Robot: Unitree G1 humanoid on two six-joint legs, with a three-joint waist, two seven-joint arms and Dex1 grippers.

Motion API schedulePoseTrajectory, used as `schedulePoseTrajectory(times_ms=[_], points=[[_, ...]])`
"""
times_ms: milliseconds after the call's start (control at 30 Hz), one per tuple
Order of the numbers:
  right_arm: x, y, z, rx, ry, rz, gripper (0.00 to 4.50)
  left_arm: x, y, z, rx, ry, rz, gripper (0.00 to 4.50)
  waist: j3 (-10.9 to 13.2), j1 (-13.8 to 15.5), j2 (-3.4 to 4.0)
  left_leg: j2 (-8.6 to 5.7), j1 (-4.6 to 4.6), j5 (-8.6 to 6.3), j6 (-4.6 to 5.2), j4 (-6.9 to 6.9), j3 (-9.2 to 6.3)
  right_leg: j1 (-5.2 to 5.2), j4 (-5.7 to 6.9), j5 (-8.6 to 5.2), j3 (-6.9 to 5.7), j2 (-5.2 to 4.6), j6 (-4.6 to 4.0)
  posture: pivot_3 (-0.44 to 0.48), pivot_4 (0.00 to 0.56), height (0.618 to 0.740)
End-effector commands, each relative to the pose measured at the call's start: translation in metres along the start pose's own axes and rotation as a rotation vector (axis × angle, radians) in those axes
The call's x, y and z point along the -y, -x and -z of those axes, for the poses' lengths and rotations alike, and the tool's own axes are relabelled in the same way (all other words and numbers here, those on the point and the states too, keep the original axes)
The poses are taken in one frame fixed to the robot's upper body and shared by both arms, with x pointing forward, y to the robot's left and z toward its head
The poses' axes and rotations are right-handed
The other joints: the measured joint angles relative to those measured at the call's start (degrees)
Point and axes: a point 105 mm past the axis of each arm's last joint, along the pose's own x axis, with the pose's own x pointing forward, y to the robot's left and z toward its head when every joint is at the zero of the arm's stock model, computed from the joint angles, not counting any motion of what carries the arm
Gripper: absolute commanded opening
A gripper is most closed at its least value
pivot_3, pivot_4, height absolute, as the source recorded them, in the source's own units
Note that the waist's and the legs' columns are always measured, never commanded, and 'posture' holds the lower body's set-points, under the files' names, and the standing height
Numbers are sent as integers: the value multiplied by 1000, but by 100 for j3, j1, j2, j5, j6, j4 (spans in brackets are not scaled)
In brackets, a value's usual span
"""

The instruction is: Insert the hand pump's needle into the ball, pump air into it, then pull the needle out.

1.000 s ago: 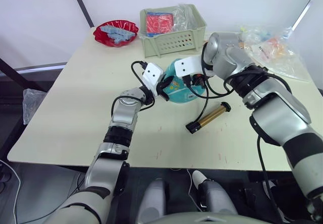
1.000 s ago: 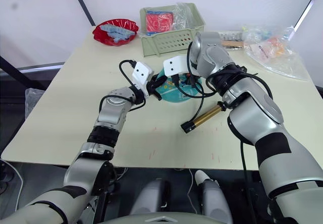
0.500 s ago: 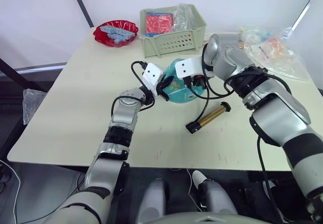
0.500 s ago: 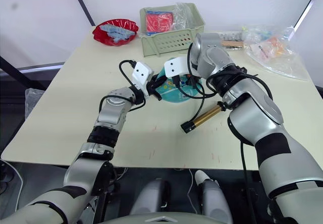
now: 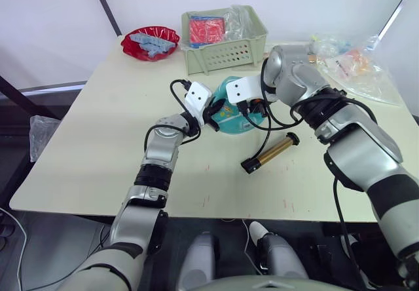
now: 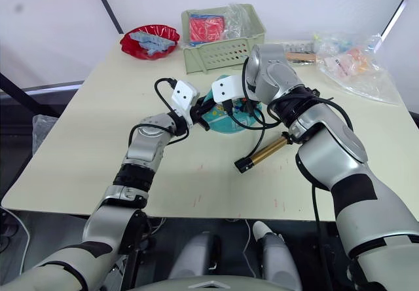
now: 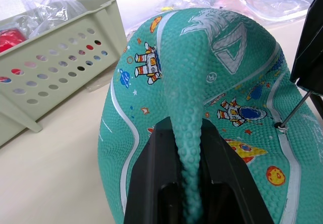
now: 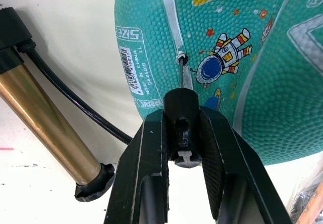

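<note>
The right gripper [image 8: 182, 133] is clamped on the needle's [image 8: 180, 70] black fitting, the pin's tip seemingly just inside the ball's [image 8: 242, 57] valve; the left gripper [image 7: 187, 148] pinches a fold of the ball; the pump [image 5: 269, 153] lies just beside, hose trailing.

Green basket [image 5: 226, 45], red bowl [image 5: 150, 42], plastic bags [image 5: 353, 65]

Both pincers [image 7: 189, 183] [image 8: 182, 148] clamped tight.

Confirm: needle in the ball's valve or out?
In. The needle runs from the fitting held by the right gripper into the valve hole on the ball.
</note>
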Motion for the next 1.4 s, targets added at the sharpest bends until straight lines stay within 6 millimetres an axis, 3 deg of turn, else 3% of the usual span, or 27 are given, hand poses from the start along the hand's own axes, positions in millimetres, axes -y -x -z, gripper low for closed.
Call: schedulePoseTrajectory(times_ms=[33, 467, 900, 1100, 1267, 1400], points=[[3, 3, -3, 8, 23, 16, 341, 20, 0, 34, -116, 42, 63, 15, 0, 0, 0, 0, 0, 0, 0, 0, 0, 0, 0, 0, 0, 0, 0, 0, 150, 738], [2, -8, -21, -15, 145, 15, 341, 27, -3, 27, -84, 50, 87, 15, -6, -15, 4, 0, 5, 0, 0, 0, 1, 3, 2, 0, 1, 0, 0, 0, 150, 738], [-1, -26, -35, 15, 128, 9, 341, 32, -1, 31, -86, 153, 92, 15, -16, -52, 8, 0, 9, 0, 0, 0, 0, 8, 1, 0, 1, 0, 0, 0, 150, 738], [-6, -37, -31, 21, 105, 1, 341, 29, 0, 33, -96, 166, 78, 15, -41, -120, 16, 0, 20, 0, 0, -1, -3, 20, 0, -1, -1, 0, 0, 0, 150, 738], [-12, -51, -26, 32, 77, 5, 341, 29, 1, 35, -103, 165, 78, 15, -48, -147, 13, -3, 103, -2, 1, -31, -1, 99, -17, -19, 1, -4, 2, 0, 150, 738], [-16, -59, -19, 34, 64, -5, 341, 29, 2, 35, -108, 159, 79, 15, -63, -156, 13, -4, 111, -2, 0, -34, -3, 101, -10, -24, 2, -5, -1, 0, 150, 738]])
